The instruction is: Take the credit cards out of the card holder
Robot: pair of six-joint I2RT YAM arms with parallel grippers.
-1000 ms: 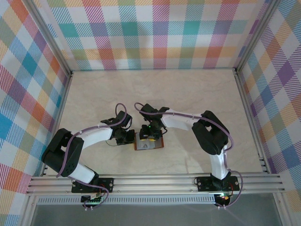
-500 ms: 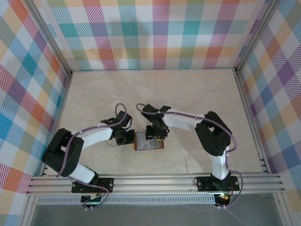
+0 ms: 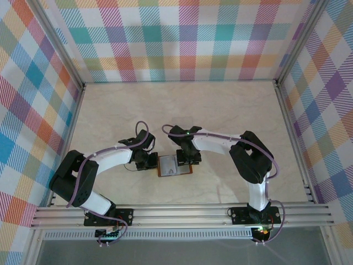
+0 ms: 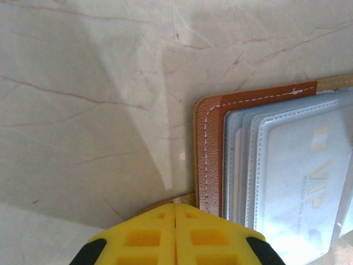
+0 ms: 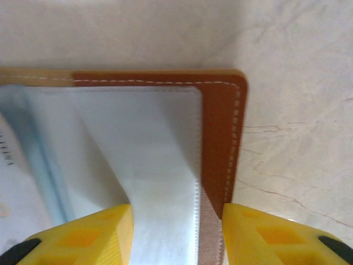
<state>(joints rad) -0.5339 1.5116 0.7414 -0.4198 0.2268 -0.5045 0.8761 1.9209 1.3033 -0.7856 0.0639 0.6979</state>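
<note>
The brown leather card holder [image 3: 172, 167] lies open and flat on the table between my two grippers. My left gripper [image 3: 150, 160] is at its left edge. In the left wrist view its yellow fingers [image 4: 175, 212] are pressed together on a tan strip of the holder [image 4: 212, 143]. Beside them a pale card marked VIP [image 4: 309, 176] sits inside clear sleeves. My right gripper [image 3: 187, 160] is over the holder's right side. In the right wrist view it stands open [image 5: 176, 212], straddling a clear sleeve [image 5: 160, 165] and the stitched leather edge [image 5: 220, 127].
The marble-patterned table [image 3: 220, 110] stretches behind and to both sides of the holder. Checkered walls [image 3: 182, 38] close it in on three sides. An aluminium rail [image 3: 182, 212] with the arm bases runs along the near edge.
My right gripper has slid to the right across the open holder, ending at its right edge. The left gripper and the holder have stayed put.
</note>
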